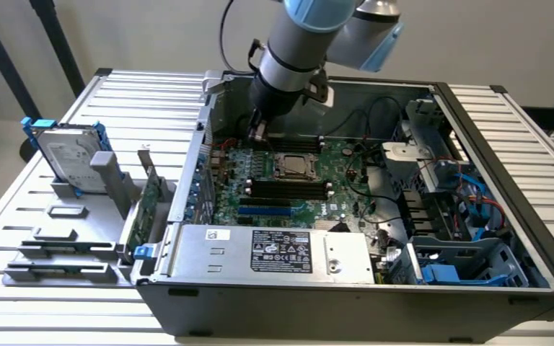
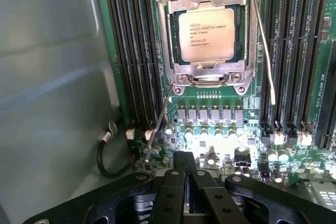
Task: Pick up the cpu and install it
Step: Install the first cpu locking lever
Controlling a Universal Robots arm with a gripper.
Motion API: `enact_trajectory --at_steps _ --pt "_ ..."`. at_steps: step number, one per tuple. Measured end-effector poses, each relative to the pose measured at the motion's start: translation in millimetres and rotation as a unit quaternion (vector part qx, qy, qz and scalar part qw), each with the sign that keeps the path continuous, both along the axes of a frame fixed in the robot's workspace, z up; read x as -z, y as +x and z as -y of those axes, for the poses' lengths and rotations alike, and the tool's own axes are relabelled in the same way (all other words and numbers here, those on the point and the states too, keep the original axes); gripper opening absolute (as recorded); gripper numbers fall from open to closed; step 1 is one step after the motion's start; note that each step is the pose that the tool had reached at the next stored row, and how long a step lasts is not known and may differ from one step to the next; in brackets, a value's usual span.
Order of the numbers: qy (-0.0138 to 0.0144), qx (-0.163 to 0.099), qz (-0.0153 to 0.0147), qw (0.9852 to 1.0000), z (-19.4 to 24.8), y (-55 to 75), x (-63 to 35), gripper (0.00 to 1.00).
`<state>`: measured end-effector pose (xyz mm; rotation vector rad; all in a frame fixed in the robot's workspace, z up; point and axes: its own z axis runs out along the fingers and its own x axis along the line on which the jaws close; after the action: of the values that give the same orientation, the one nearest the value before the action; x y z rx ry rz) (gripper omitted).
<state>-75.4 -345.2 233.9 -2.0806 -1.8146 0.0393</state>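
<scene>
Cpu (image 2: 206, 34): seated flat in the socket on the motherboard (image 1: 335, 155), metal top up, its edges framed by the silver load plate (image 2: 207, 74). A thin wire lever (image 2: 265, 61) runs alongside the socket.
Tool (image 2: 189, 184): clenched, fingers together, nothing gripped. It sits inside the open case (image 1: 354, 310), low over the board, near the socket but apart from the cpu.
Memory slots (image 2: 131, 45): on both sides of the socket.
Hard drive (image 1: 66, 155): upright in a holder on the counter (image 1: 142, 90), exterior view's left, outside the case.
</scene>
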Motion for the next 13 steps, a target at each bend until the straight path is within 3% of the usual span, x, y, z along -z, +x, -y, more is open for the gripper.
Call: enact_trajectory --at_steps 5,13 --pt "-0.0001 0.039 0.0000 0.9992 0.0 0.0 -0.1 0.11" --pt "0.0003 0.065 -0.0020 0.9979 0.8 -0.1 -5.1 0.11"
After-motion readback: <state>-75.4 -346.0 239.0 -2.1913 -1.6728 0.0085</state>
